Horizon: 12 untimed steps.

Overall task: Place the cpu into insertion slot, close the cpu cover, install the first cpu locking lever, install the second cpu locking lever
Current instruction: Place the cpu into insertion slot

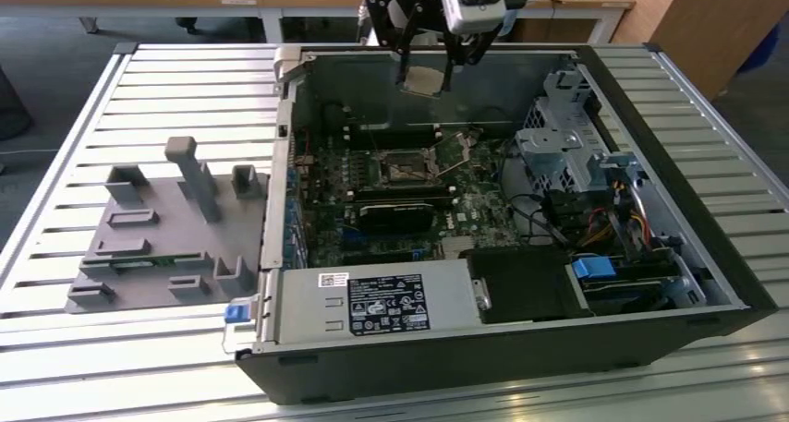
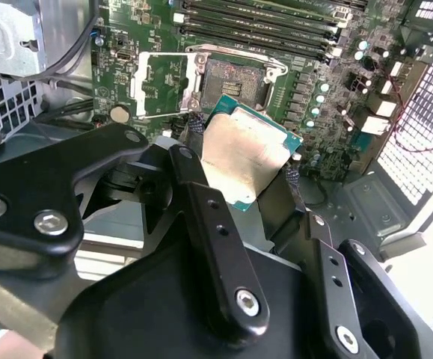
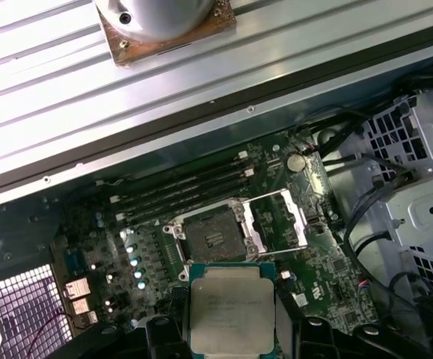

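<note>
My gripper (image 1: 428, 71) is shut on the cpu (image 1: 426, 80), a flat square chip with a dull silver top, and holds it in the air above the board in the open computer case. In both wrist views the cpu (image 2: 242, 153) (image 3: 231, 310) sits between the black fingers (image 2: 201, 202). Below it lies the insertion slot (image 1: 401, 166) (image 2: 235, 75) (image 3: 212, 235), bare and dark in the middle. The cpu cover (image 2: 160, 82) (image 3: 280, 221) is swung open and lies beside the slot over the green board.
A black card (image 1: 394, 210) lies just in front of the slot, with a boxy power supply (image 1: 370, 302) nearer still. A metal drive cage (image 1: 567, 145) with cables fills the exterior view's right. A grey fixture (image 1: 161, 228) rests on the slatted table (image 1: 74, 367) at the left.
</note>
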Available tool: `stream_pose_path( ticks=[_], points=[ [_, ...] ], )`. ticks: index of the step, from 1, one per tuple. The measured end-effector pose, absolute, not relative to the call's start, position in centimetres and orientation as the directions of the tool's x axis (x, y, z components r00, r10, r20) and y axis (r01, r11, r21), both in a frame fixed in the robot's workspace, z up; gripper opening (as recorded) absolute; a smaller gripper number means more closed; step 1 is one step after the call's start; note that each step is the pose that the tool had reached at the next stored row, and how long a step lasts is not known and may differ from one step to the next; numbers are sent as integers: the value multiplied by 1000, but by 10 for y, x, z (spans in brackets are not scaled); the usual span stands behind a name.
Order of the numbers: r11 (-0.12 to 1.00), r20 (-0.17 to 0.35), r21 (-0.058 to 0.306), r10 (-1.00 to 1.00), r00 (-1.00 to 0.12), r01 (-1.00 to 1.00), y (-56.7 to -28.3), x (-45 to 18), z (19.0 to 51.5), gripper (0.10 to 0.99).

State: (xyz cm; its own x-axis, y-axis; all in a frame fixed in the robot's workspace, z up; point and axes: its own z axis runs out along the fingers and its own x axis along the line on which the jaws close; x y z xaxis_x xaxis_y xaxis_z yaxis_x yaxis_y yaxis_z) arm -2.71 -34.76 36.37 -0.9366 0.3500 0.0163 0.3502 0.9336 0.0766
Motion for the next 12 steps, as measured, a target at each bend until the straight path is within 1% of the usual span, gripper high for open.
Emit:
stream_pose_path(
  ticks=[12],
  points=[
    [918, 16, 77, 389, -921, 389, -348, -27, 363, 541]
  ],
)
